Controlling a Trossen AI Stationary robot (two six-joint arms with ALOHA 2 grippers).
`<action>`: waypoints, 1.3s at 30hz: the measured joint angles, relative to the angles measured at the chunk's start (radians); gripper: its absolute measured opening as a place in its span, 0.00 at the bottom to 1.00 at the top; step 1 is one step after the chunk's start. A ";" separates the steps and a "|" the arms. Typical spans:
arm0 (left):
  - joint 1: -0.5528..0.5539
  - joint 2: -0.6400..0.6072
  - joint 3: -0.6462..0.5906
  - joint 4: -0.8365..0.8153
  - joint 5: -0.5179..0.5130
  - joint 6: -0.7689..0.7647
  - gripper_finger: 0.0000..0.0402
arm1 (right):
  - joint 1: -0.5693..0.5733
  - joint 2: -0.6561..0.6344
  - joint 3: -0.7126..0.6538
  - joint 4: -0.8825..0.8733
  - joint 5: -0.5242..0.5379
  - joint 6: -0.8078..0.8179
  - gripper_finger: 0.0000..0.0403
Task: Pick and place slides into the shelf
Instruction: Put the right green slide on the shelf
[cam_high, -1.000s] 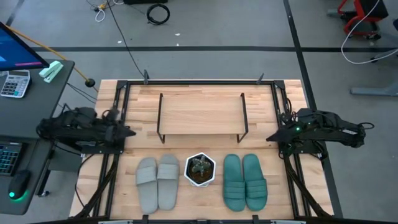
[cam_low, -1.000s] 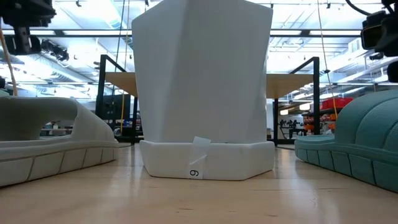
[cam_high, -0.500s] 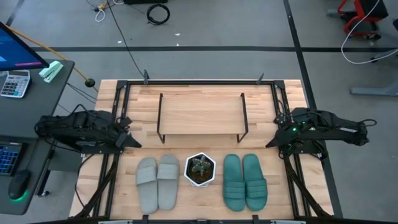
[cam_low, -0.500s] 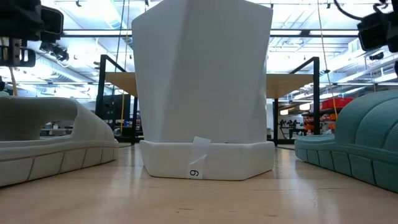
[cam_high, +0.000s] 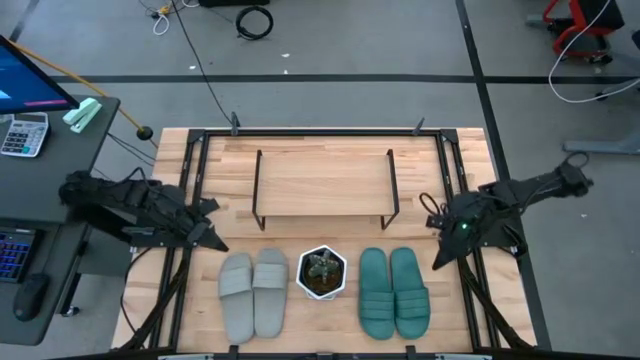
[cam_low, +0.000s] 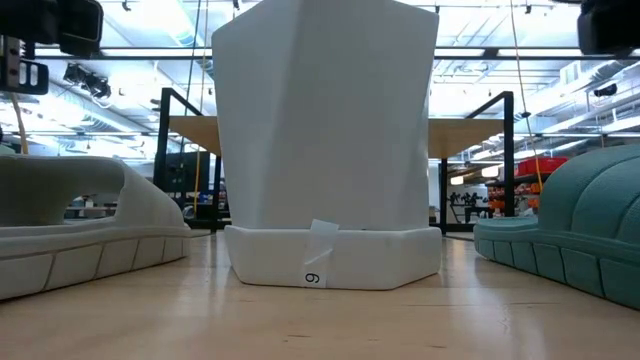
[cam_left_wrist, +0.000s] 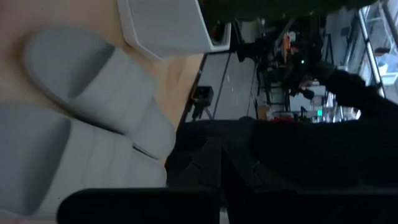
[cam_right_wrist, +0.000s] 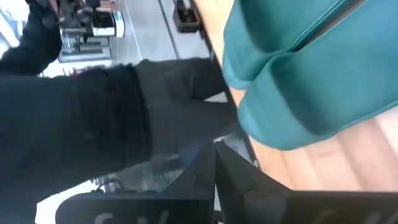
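Observation:
A light grey pair of slides (cam_high: 253, 292) lies sole down on the table at the near left, and also shows in the left wrist view (cam_left_wrist: 81, 124). A teal pair (cam_high: 393, 290) lies sole down at the near right, and also shows in the right wrist view (cam_right_wrist: 311, 68). The shelf (cam_high: 323, 185) stands on the table beyond them, its board bare. My left gripper (cam_high: 214, 241) is shut and empty, just beyond and left of the grey pair. My right gripper (cam_high: 438, 260) is shut and empty, just right of the teal pair's far end.
A white hexagonal pot with a plant (cam_high: 321, 272) stands between the two pairs and fills the middle of the low view (cam_low: 325, 140). Black frame rails (cam_high: 185, 180) run along the table's left and right sides. A desk with a calculator (cam_high: 22, 133) stands off the table's left.
Both grippers have gone toward the table's near edge. The left one has come close to the grey pair, the right one close to the teal pair. The right arm has swung its rear end toward the far side. The slides have not moved.

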 joint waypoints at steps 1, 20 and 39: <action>-0.013 0.018 0.000 0.014 -0.004 -0.004 0.01 | 0.038 0.010 0.000 0.025 0.022 0.020 0.03; -0.298 0.379 0.000 0.266 -0.047 -0.153 0.03 | 0.428 0.559 0.310 -0.029 0.263 -0.254 0.02; -0.545 0.531 0.000 0.339 -0.326 -0.282 0.03 | 0.395 0.731 0.344 -0.167 0.409 -0.467 0.35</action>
